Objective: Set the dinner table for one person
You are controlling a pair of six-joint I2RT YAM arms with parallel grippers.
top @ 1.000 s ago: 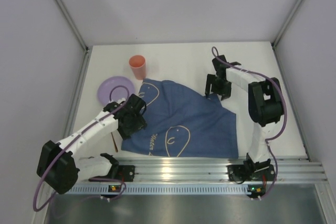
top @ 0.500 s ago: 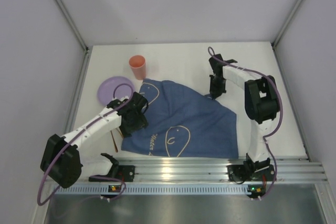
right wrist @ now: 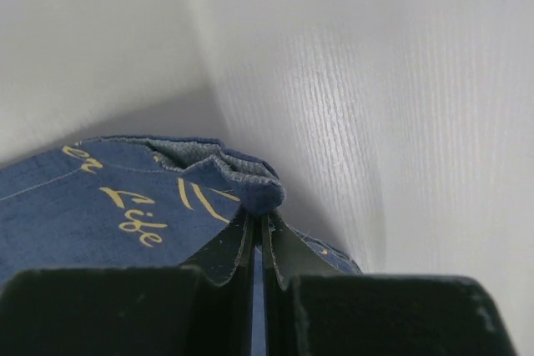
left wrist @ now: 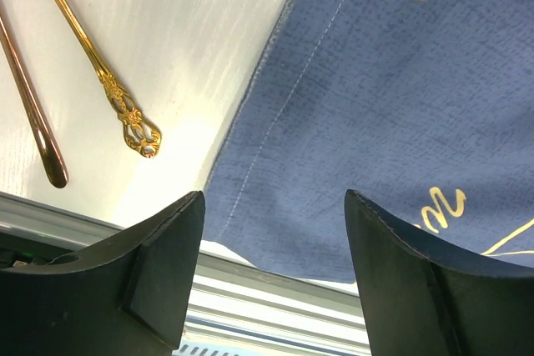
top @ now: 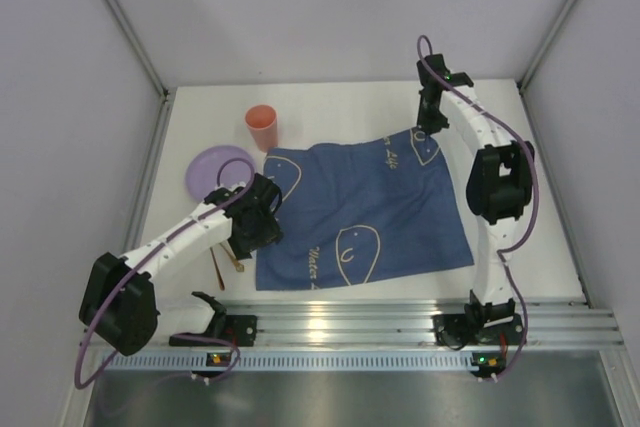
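Observation:
The dinner table (top: 340, 112) is a plain white top. A dark blue cloth (top: 360, 212) with gold drawings lies spread nearly flat on it. My right gripper (top: 428, 132) is at the far right, shut on the cloth's far corner; in the right wrist view the bunched corner (right wrist: 250, 185) sticks out just past the closed gripper (right wrist: 260, 218). My left gripper (top: 258, 232) hangs open over the cloth's near left edge (left wrist: 375, 106), nothing between its fingers (left wrist: 167, 256). A purple plate (top: 212, 169) and an orange cup (top: 262, 127) stand at the far left.
Two utensils lie on the white top left of the cloth: a gold ornate handle (left wrist: 125, 110) and a copper one (left wrist: 37, 135), also seen from above as thin handles (top: 228, 257). The aluminium rail (top: 400, 322) runs along the near edge. White walls enclose the table.
My right gripper shut on the cloth's corner and drew it toward the far right, spreading the crumpled cloth out. The left gripper stayed nearly still and open.

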